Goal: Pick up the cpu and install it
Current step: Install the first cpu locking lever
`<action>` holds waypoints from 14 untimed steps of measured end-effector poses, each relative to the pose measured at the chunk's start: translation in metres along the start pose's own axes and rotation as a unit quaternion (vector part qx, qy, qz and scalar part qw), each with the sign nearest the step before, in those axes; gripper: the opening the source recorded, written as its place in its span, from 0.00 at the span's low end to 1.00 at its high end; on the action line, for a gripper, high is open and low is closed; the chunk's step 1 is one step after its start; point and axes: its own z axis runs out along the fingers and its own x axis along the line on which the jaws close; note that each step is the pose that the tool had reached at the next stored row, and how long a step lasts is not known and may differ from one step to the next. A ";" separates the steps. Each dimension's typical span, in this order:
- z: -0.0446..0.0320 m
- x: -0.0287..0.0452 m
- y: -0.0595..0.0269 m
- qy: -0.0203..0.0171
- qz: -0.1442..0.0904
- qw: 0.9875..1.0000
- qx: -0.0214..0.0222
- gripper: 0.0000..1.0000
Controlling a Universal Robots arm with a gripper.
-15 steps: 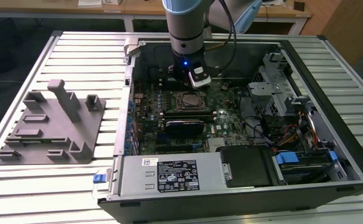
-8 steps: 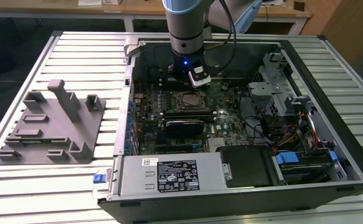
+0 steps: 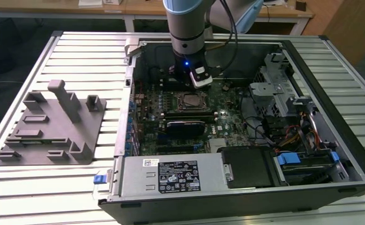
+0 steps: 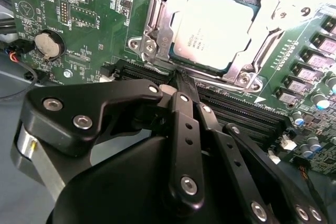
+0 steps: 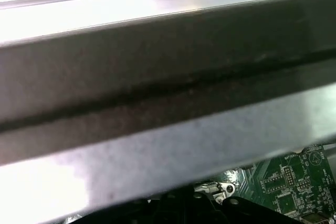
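In the second wrist view the cpu [image 4: 212, 27] lies seated in the motherboard socket [image 4: 157, 35], so I judge placement done and the install at its closing stage. My gripper [image 4: 181, 85] hangs just beside the socket, fingers drawn together on nothing. Whether the socket's latch is locked I cannot tell; any further move needs that confirmed first.

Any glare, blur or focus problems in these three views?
Second wrist view: glare whitens the cpu and the socket frame; the dark tool up close looks soft. First wrist view: the case wall is blurred, with washed-out bright bands. Exterior view: even light, but the case interior is shadowed.
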 end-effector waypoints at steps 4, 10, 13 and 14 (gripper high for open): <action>0.0015 0.0001 -0.0001 -0.002 -0.004 1.000 0.001 0.11; 0.0028 0.0004 -0.0005 -0.001 -0.010 1.000 0.001 0.11; 0.0030 0.0003 -0.0005 -0.001 -0.012 1.000 0.001 0.11; 0.0029 0.0003 -0.0004 -0.001 -0.012 1.000 0.001 0.11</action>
